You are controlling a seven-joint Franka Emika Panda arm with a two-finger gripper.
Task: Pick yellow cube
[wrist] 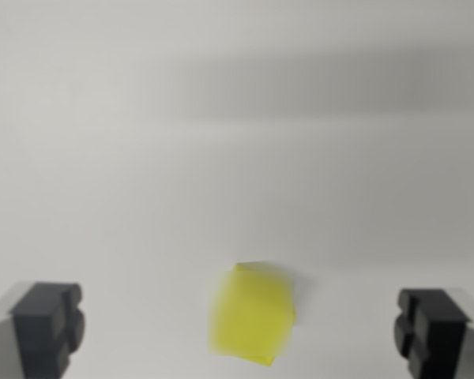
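Note:
A small yellow cube [253, 314] lies on a plain white surface, low in the wrist view and slightly blurred. My gripper [241, 328] is open, with one dark fingertip [49, 325] at the wrist view's left and the other at the wrist view's right [432, 330]. The cube sits between the two fingertips, roughly midway, with wide gaps on both sides. Nothing touches it.
The white surface [237, 118] fills the whole view. A broad soft shadow [332, 87] runs across its upper part.

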